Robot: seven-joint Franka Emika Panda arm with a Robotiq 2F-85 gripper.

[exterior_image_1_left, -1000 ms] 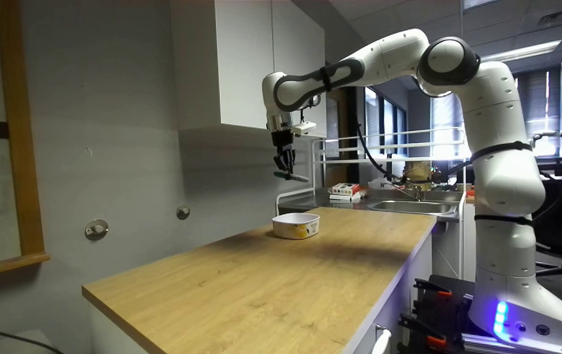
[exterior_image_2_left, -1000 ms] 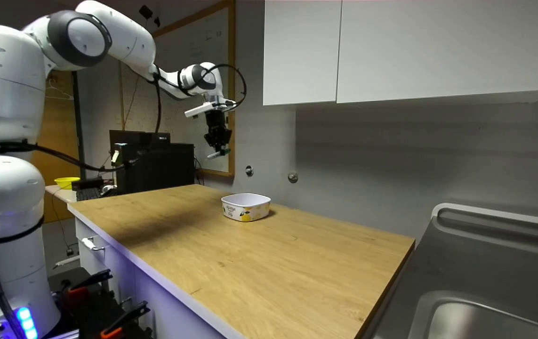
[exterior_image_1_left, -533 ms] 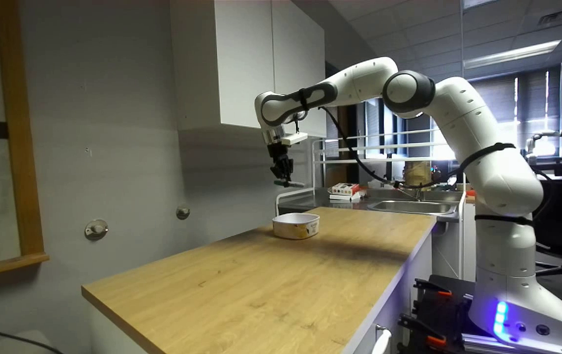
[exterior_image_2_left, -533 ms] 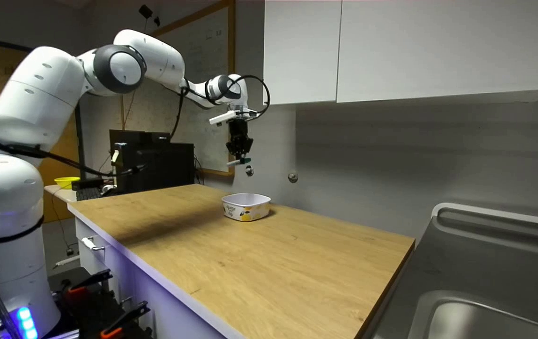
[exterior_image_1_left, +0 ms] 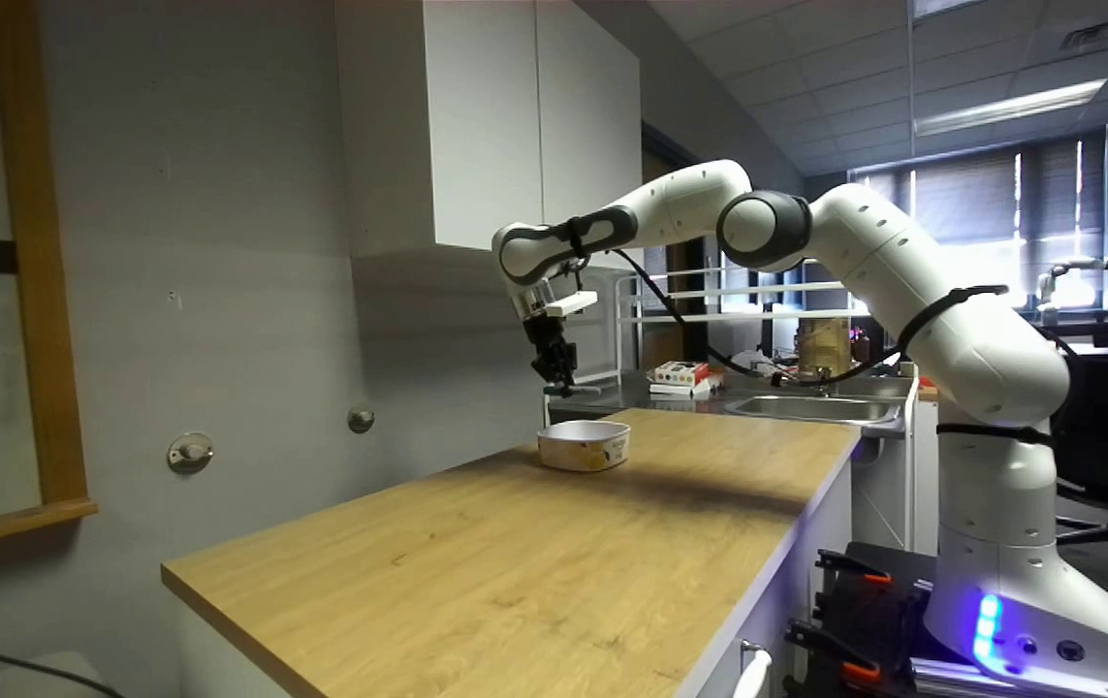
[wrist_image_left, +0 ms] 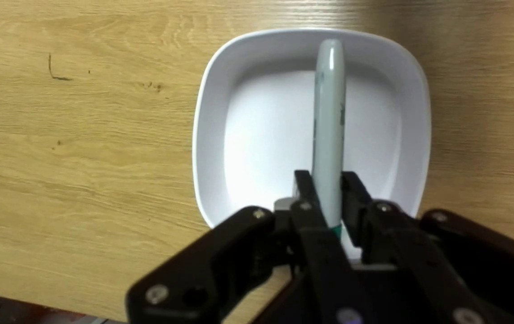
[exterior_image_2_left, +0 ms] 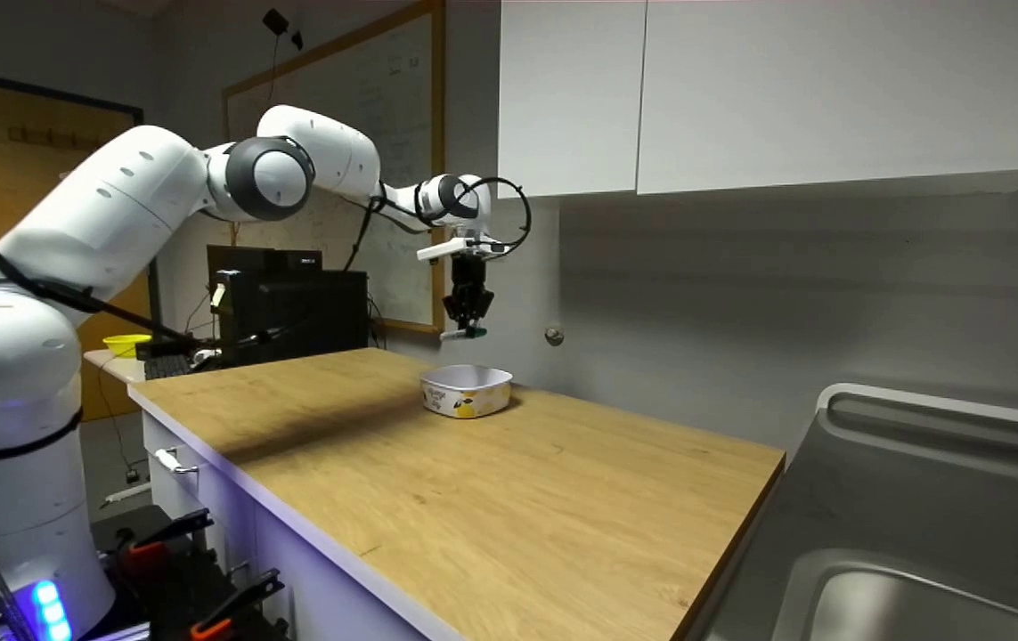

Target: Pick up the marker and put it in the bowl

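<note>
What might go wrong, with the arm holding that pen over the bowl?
In the wrist view, the free end of the marker appears close to the rim of the square white bowl, so it might catch while lowering. Also, the end effector hangs above the bowl in both exterior views; released from there, the marker could bounce out.

Arm (exterior_image_1_left: 888,267): leaning forward, outstretched in both exterior views
Wrist (exterior_image_1_left: 522,256): turned downward
Elbow (exterior_image_1_left: 749,227): bent, higher than the wrist
Fingers (wrist_image_left: 305,186): pointing mostly down, drawn in, gripping
Base (exterior_image_1_left: 1028,606): showing blue light
</note>
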